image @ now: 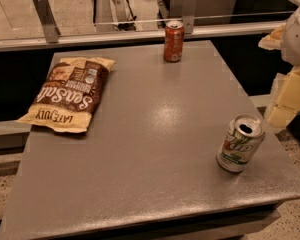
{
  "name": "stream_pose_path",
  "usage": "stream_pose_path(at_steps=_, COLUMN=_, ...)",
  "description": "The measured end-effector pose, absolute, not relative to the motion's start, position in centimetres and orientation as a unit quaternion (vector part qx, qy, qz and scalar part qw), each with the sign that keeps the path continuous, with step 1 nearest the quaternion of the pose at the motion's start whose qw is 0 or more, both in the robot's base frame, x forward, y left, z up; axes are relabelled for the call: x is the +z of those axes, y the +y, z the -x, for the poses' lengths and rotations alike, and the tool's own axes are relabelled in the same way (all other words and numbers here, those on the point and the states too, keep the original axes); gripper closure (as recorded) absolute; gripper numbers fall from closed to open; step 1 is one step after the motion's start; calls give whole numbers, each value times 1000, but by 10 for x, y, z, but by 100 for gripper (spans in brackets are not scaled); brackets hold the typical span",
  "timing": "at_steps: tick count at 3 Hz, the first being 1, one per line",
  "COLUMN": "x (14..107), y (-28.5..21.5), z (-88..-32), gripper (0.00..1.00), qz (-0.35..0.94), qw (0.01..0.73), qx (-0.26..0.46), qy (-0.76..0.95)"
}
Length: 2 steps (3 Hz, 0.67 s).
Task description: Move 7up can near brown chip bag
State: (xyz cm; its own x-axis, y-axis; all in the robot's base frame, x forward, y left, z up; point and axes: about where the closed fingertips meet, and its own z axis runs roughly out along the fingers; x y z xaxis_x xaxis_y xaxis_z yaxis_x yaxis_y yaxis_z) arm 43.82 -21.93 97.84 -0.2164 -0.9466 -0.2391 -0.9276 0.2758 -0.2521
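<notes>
The 7up can (240, 144) stands upright on the grey table (150, 149), near its right front edge, with its top opened. The brown chip bag (70, 94) lies flat at the table's left side, its yellow-tan band toward the front. My gripper (286, 100) hangs at the right edge of the view, just right of and slightly above the 7up can, not touching it. The can and the bag are far apart, across the table's width.
An orange-red soda can (173, 41) stands upright at the table's far edge, right of centre. A metal rail (140, 34) with upright posts runs behind the table. The floor shows beyond the table's right and front edges.
</notes>
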Motion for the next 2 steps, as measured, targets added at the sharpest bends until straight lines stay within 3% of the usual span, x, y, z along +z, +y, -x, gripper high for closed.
stream_pose_path(at_steps=2, x=932, y=-226, z=-408, gripper=0, qz=561, qw=228, qx=79, qy=792)
